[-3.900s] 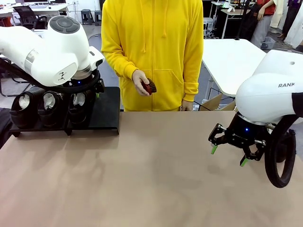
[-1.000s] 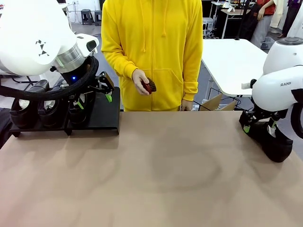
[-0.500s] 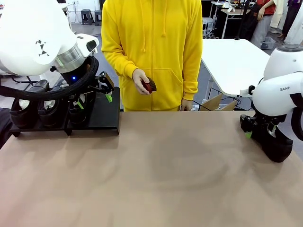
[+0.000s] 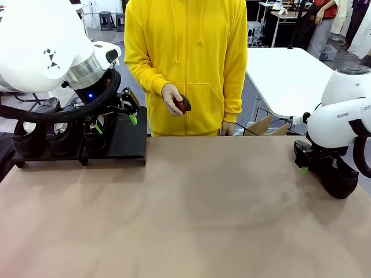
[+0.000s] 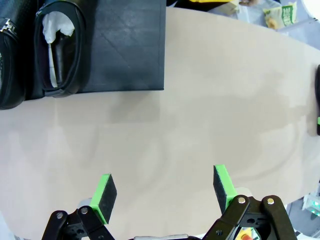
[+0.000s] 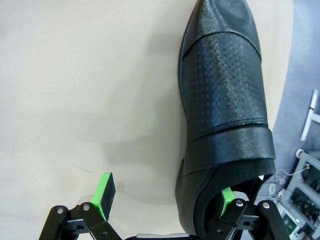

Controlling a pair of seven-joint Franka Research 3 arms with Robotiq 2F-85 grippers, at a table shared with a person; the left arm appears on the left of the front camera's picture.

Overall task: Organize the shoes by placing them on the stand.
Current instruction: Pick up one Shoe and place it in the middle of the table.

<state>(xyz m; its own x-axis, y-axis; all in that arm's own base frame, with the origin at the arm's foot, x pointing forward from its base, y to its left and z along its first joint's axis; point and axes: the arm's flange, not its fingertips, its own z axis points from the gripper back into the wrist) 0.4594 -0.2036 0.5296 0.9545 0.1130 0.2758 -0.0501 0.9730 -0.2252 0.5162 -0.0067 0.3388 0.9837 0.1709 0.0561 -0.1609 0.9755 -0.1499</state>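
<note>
Three shoes (image 4: pixel 58 130) stand side by side on the left part of the stand (image 4: pixel 128 142), white paper showing inside them; the stand's right panel is bare. The left gripper (image 4: pixel 113 119) hangs over that rack with its jaws spread wide and nothing between them — in the left wrist view its green pads (image 5: pixel 103 196) frame plain tabletop, with the stand's edge and one shoe farther off.

The fourth shoe (image 4: pixel 336 174) lies on the table (image 4: pixel 191 214) at the far right edge, well apart from the stand. The right gripper (image 4: pixel 316 157) is down on it, jaws wide. In the right wrist view one finger (image 6: pixel 227 200) sits inside the shoe's opening at the heel and the other (image 6: pixel 103 192) stands outside over the table, so the shoe's side wall lies between them, not yet pinched.

A person in a yellow hoodie (image 4: pixel 188 58) stands across the table, a hand (image 4: pixel 172 98) holding a small dark red thing (image 4: pixel 183 105).
</note>
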